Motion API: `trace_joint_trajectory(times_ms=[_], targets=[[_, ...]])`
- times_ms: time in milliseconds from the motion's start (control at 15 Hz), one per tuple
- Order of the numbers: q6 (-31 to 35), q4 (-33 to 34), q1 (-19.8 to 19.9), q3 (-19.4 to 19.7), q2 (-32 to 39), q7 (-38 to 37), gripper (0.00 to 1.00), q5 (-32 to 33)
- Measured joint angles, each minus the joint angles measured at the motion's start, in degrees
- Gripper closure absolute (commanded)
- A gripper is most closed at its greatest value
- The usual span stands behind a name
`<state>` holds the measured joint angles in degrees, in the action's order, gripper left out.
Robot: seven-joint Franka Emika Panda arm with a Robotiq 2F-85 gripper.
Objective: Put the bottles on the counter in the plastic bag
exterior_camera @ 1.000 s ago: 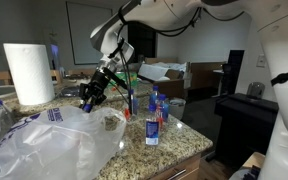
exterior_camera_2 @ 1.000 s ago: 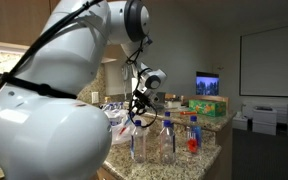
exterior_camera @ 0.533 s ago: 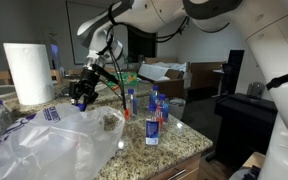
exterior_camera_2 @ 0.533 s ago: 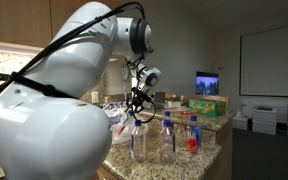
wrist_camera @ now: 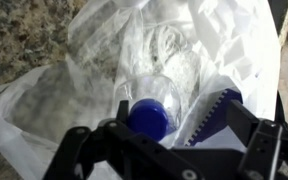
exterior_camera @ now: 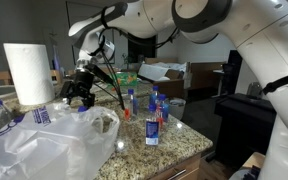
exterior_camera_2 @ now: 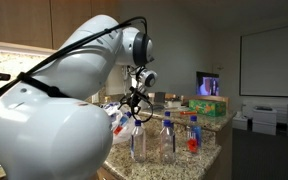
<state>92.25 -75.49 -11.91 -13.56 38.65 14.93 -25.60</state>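
The gripper (wrist_camera: 165, 138) stands wide open, low in the wrist view, over a blue-capped bottle (wrist_camera: 150, 112) in the plastic bag (wrist_camera: 219, 45).

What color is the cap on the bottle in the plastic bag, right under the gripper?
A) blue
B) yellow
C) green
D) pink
A: in the wrist view, the bottle sitting in the plastic bag just below the gripper has a bright blue cap.
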Motion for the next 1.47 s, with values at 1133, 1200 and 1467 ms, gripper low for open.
trace_joint_trajectory(times_ms=[1133,1200,1467], targets=[[-6.9,18.2,-5.3,2.8,3.6,-0.9,0.0,9.8],[-6.0,18.2,-5.3,3.4,3.0,-0.9,0.0,9.8],[-1.6,16.7,-4.8,6.2,-0.4,-0.9,0.0,10.5]])
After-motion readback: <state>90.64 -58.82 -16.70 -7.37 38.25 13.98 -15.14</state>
